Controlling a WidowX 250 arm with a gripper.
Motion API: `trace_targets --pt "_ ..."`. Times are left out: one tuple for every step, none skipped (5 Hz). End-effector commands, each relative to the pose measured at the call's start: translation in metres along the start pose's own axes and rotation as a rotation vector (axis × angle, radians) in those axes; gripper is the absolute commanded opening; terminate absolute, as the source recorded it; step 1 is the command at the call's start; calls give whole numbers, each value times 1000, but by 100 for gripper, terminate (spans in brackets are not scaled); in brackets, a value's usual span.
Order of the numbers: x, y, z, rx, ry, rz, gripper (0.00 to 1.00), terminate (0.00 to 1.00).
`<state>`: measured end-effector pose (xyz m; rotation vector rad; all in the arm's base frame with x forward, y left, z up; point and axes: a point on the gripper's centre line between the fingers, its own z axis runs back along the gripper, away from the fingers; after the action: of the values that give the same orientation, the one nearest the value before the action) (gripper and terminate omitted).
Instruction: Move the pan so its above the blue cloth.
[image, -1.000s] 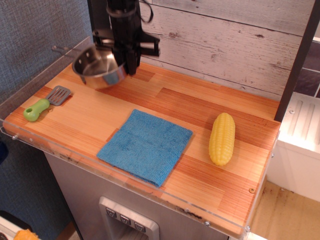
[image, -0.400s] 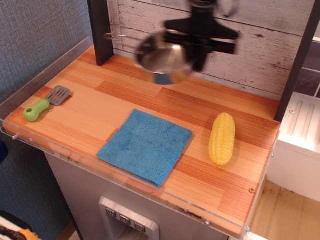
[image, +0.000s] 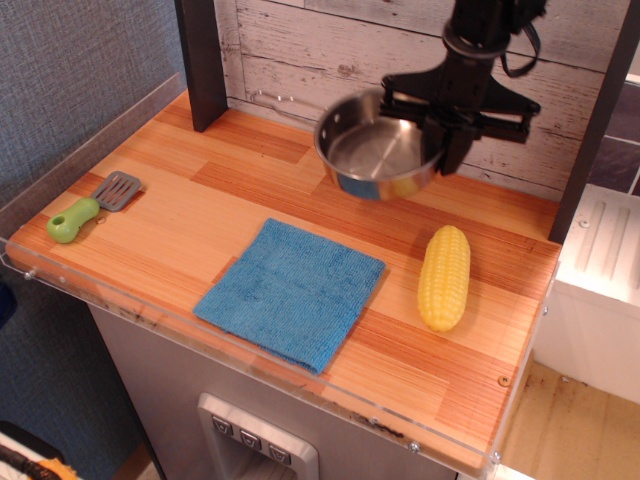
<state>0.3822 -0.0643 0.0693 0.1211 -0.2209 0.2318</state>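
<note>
The shiny steel pan (image: 378, 152) hangs in the air over the back middle of the wooden counter, tilted a little, its thin wire handle pointing left towards the wall. My black gripper (image: 446, 150) comes down from the top right and is shut on the pan's right rim. The blue cloth (image: 291, 291) lies flat on the counter near the front, below and to the left of the pan. The pan is beyond the cloth's far right corner, not over it.
A yellow corn cob (image: 444, 276) lies right of the cloth, just in front of the gripper. A grey spatula with a green handle (image: 90, 207) lies at the left edge. A dark post (image: 203, 60) stands at the back left, another at the far right.
The pan has been lifted from the back left corner and carried to the right along the back wall, held in my gripper. Cloth, corn and spatula have not moved.
</note>
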Motion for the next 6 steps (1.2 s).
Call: trace_targets --pt "-10 18 -14 -7 13 60 0 0" --pt "-12 12 -28 -12 38 18 0 0" --pt "-3 7 -36 -16 42 -14 0 0" --pt "7 3 -40 -5 37 -46 0 0" --pt "10 -3 -42 -17 42 -56 0 0" --pt "8 -11 -48 -45 56 -78 0 0"
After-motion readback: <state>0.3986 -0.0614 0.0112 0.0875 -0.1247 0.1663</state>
